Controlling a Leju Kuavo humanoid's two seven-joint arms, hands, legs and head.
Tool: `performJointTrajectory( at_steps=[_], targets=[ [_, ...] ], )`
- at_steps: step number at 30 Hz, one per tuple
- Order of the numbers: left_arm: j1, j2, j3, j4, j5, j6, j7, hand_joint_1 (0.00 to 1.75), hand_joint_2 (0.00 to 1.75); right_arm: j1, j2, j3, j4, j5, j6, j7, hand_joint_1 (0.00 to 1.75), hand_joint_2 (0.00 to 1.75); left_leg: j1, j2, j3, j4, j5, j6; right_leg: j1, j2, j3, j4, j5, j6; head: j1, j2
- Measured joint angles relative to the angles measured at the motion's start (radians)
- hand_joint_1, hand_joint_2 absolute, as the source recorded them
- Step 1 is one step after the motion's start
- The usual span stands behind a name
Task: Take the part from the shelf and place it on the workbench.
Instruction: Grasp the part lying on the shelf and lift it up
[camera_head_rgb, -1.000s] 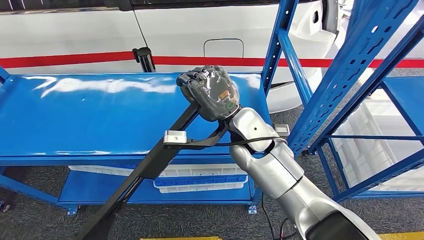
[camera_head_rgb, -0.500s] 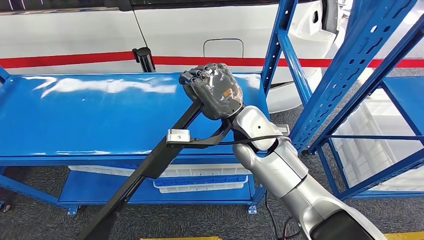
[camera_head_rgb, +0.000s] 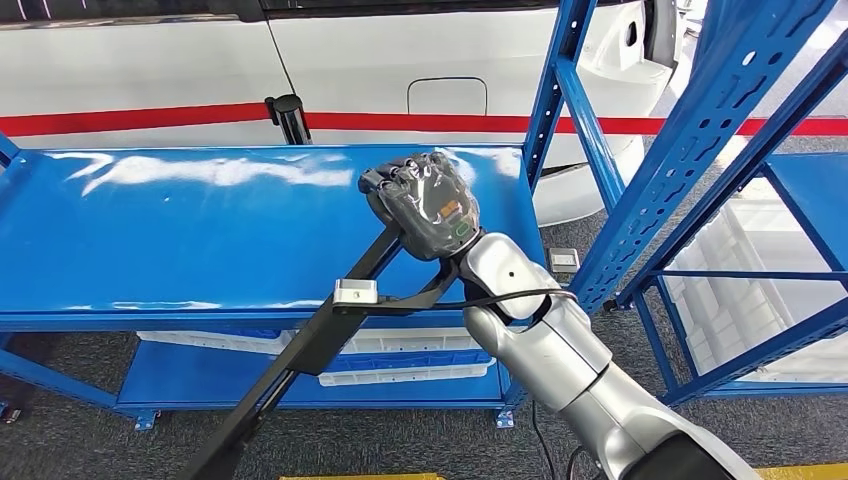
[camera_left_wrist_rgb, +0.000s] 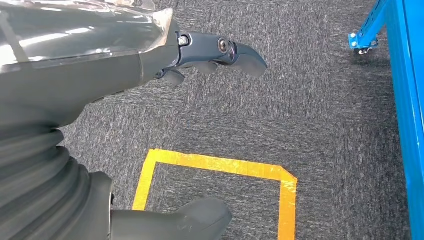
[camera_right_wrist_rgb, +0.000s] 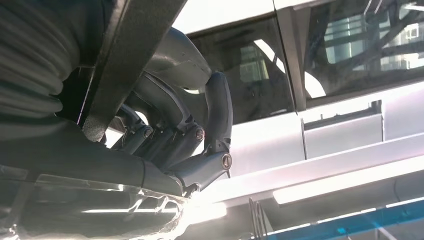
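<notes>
Part (camera_head_rgb: 300, 345), a long black bar, sat in my right hand (camera_head_rgb: 425, 205), fingers wrapped tight round its upper end. That end was over the blue workbench (camera_head_rgb: 150, 240) near its right side; the rest of the bar slanted down past the front edge toward the floor, so most of it hung off the bench and was not resting flat. From the right wrist view my fingers (camera_right_wrist_rgb: 215, 120) curled under the bar's dark flat face (camera_right_wrist_rgb: 130, 45), a firm clasp. My left hand (camera_left_wrist_rgb: 100, 65) hung over grey carpet (camera_left_wrist_rgb: 310, 125) with a yellow tape mark (camera_left_wrist_rgb: 220, 165); fingers apart, nothing in it. Judging by looks: the bar seemed rigid, probably metal or hard plastic, not fragile, smooth-faced so it could slip or twist in the fingers. Long and held at one end, so the free end likely pulled down with real leverage; a hold nearer the middle would have balanced better. Thin black cable (camera_head_rgb: 500, 290) ran by my wrist close to the bar, possible snag. White bins (camera_head_rgb: 400, 355) sat on the lower shelf. Placement not yet done, I judged.
</notes>
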Motion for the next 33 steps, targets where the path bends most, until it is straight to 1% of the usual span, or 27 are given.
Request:
performJointTrajectory(
  at_steps=[6, 10, 12, 13, 14, 15, 16, 17, 18, 19, 20, 21, 22, 23, 24, 25, 27, 28, 29, 30, 31, 32, 33],
  targets=[
    [0.0, 0.0, -0.006, 0.0, -0.039, -0.015, 0.003, 0.0, 1.75, 0.036, -0.003, -0.002, 0.0, 0.034, -0.006, 0.008, 1.75, 1.75, 0.0, 0.0, 0.0, 0.001, -0.001, 0.001, -0.001, 0.0, 0.0, -0.001, 0.0, 0.0, 0.0, 0.0],
    [0.0, 0.002, -0.006, 0.0, -0.061, -0.016, 0.011, 0.0, 1.75, 0.053, -0.002, -0.009, 0.0, 0.045, -0.005, 0.009, 1.75, 1.75, -0.003, -0.001, -0.002, 0.007, -0.004, 0.01, -0.007, 0.0, 0.0, -0.004, 0.004, 0.005, -0.001, 0.0],
    [-0.002, 0.002, -0.008, 0.0, -0.065, -0.015, 0.014, 0.0, 1.75, 0.058, -0.001, -0.016, -0.001, 0.048, -0.005, 0.009, 1.75, 1.75, 0.0, 0.002, 0.005, -0.007, 0.006, 0.017, -0.003, 0.0, -0.002, -0.001, 0.003, 0.01, 0.0, 0.0],
    [-0.003, 0.002, -0.008, 0.0, -0.066, -0.014, 0.015, 0.0, 1.75, 0.059, -0.001, -0.02, -0.002, 0.05, -0.005, 0.009, 1.75, 1.75, 0.004, 0.005, 0.011, -0.017, 0.012, 0.021, -0.001, 0.0, -0.012, 0.017, -0.006, 0.011, 0.001, 0.0],
    [-0.004, 0.001, -0.009, 0.0, -0.067, -0.014, 0.015, 0.0, 1.75, 0.059, -0.001, -0.023, -0.002, 0.05, -0.006, 0.009, 1.75, 1.75, 0.009, 0.007, 0.016, -0.027, 0.018, 0.025, 0.0, -0.001, -0.032, 0.056, -0.022, 0.011, 0.003, 0.0],
    [-0.004, 0.001, -0.01, 0.0, -0.068, -0.013, 0.015, 0.0, 1.75, 0.061, -0.002, -0.026, -0.002, 0.05, -0.006, 0.009, 1.75, 1.75, 0.013, 0.009, 0.02, -0.031, 0.021, 0.026, -0.003, -0.002, -0.063, 0.116, -0.046, 0.011, 0.005, 0.0],
    [-0.005, 0.001, -0.01, 0.0, -0.069, -0.013, 0.015, 0.0, 1.75, 0.064, -0.003, -0.027, -0.002, 0.05, -0.006, 0.009, 1.75, 1.75, 0.014, 0.01, 0.02, -0.032, 0.021, 0.027, -0.007, -0.002, -0.101, 0.19, -0.071, 0.012, 0.006, 0.0],
    [-0.005, 0.001, -0.01, 0.0, -0.07, -0.012, 0.015, 0.0, 1.75, 0.069, -0.005, -0.029, -0.002, 0.051, -0.006, 0.009, 1.75, 1.75, 0.016, 0.01, 0.021, -0.032, 0.02, 0.025, -0.012, -0.002, -0.136, 0.257, -0.09, 0.015, 0.006, 0.0],
    [-0.005, 0.001, -0.01, 0.0, -0.071, -0.012, 0.015, 0.0, 1.75, 0.074, -0.007, -0.03, -0.002, 0.052, -0.007, 0.009, 1.75, 1.75, 0.018, 0.01, 0.023, -0.031, 0.018, 0.022, -0.018, -0.003, -0.159, 0.295, -0.095, 0.022, 0.006, 0.0],
    [-0.005, 0.0, -0.011, 0.0, -0.072, -0.012, 0.015, 0.0, 1.75, 0.08, -0.009, -0.031, -0.002, 0.055, -0.008, 0.009, 1.75, 1.75, 0.021, 0.01, 0.026, -0.03, 0.014, 0.016, -0.024, -0.004, -0.163, 0.293, -0.084, 0.032, 0.006, 0.0],
    [-0.005, 0.0, -0.011, 0.0, -0.073, -0.012, 0.015, 0.0, 1.75, 0.084, -0.01, -0.032, -0.002, 0.058, -0.009, 0.009, 1.75, 1.75, 0.026, 0.009, 0.031, -0.028, 0.008, 0.009, -0.031, -0.006, -0.146, 0.25, -0.059, 0.045, 0.006, 0.0],
    [-0.006, 0.0, -0.012, 0.0, -0.074, -0.012, 0.015, 0.0, 1.75, 0.087, -0.011, -0.032, -0.002, 0.062, -0.011, 0.01, 1.75, 1.75, 0.03, 0.008, 0.036, -0.023, -0.001, -0.001, -0.037, -0.01, -0.114, 0.178, -0.025, 0.059, 0.006, 0.0],
    [-0.007, 0.001, -0.013, 0.0, -0.074, -0.013, 0.016, 0.0, 1.75, 0.089, -0.011, -0.033, -0.003, 0.066, -0.014, 0.012, 1.75, 1.75, 0.032, 0.008, 0.038, -0.016, -0.011, -0.012, -0.039, -0.012, -0.08, 0.113, -0.004, 0.068, 0.008, 0.0],
    [-0.01, 0.003, -0.013, 0.0, -0.075, -0.013, 0.017, 0.0, 1.75, 0.091, -0.012, -0.034, -0.003, 0.071, -0.017, 0.015, 1.75, 1.75, 0.032, 0.008, 0.038, -0.008, -0.021, -0.022, -0.042, -0.012, -0.057, 0.067, 0.008, 0.069, 0.009, 0.0],
    [-0.012, 0.004, -0.014, 0.0, -0.077, -0.014, 0.018, 0.0, 1.75, 0.094, -0.012, -0.036, -0.004, 0.077, -0.019, 0.018, 1.75, 1.75, 0.031, 0.008, 0.036, -0.001, -0.029, -0.03, -0.042, -0.011, -0.044, 0.044, 0.009, 0.065, 0.008, 0.0],
    [-0.014, 0.005, -0.015, 0.0, -0.079, -0.015, 0.019, 0.0, 1.75, 0.098, -0.012, -0.039, -0.006, 0.082, -0.021, 0.022, 1.75, 1.75, 0.031, 0.008, 0.034, 0.003, -0.033, -0.035, -0.04, -0.006, -0.043, 0.045, 0.0, 0.056, 0.007, 0.0],
    [-0.018, 0.004, -0.018, 0.0, -0.084, -0.018, 0.02, 0.0, 1.75, 0.106, -0.011, -0.044, -0.009, 0.091, -0.022, 0.026, 1.75, 1.75, 0.036, 0.009, 0.036, 0.007, -0.04, -0.041, -0.039, -0.001, -0.047, 0.053, -0.008, 0.04, 0.002, 0.0],
    [-0.019, 0.004, -0.02, 0.0, -0.086, -0.019, 0.02, 0.0, 1.75, 0.107, -0.01, -0.047, -0.012, 0.095, -0.022, 0.026, 1.75, 1.75, 0.038, 0.01, 0.03, 0.023, -0.052, -0.042, -0.038, 0.001, -0.046, 0.055, -0.012, 0.032, 0.001, 0.0],
    [-0.021, 0.003, -0.022, -0.001, -0.087, -0.02, 0.02, 0.0, 1.75, 0.108, -0.009, -0.049, -0.015, 0.098, -0.022, 0.027, 1.75, 1.75, 0.039, 0.01, 0.011, 0.062, -0.075, -0.043, -0.037, 0.002, -0.045, 0.055, -0.015, 0.026, 0.0, 0.0],
    [-0.024, 0.004, -0.023, -0.001, -0.089, -0.02, 0.02, 0.0, 1.75, 0.11, -0.009, -0.051, -0.018, 0.1, -0.022, 0.027, 1.75, 1.75, 0.037, 0.01, -0.021, 0.123, -0.104, -0.042, -0.034, 0.002, -0.043, 0.054, -0.016, 0.021, -0.001, 0.0],
    [-0.025, 0.004, -0.024, -0.001, -0.09, -0.02, 0.02, 0.0, 1.75, 0.112, -0.008, -0.053, -0.019, 0.102, -0.022, 0.027, 1.75, 1.75, 0.035, 0.009, -0.064, 0.2, -0.135, -0.039, -0.03, 0.002, -0.043, 0.054, -0.017, 0.017, -0.001, 0.0],
    [-0.025, 0.004, -0.024, -0.001, -0.09, -0.02, 0.02, 0.0, 1.75, 0.115, -0.009, -0.053, -0.02, 0.103, -0.022, 0.027, 1.75, 1.75, 0.031, 0.009, -0.107, 0.272, -0.158, -0.036, -0.025, 0.002, -0.043, 0.055, -0.018, 0.013, -0.002, 0.0],
    [-0.025, 0.004, -0.024, 0.0, -0.09, -0.02, 0.021, 0.0, 1.75, 0.119, -0.009, -0.053, -0.02, 0.103, -0.022, 0.027, 1.75, 1.75, 0.028, 0.009, -0.14, 0.319, -0.164, -0.031, -0.02, 0.003, -0.043, 0.055, -0.018, 0.009, -0.001, 0.0]
  ],
)
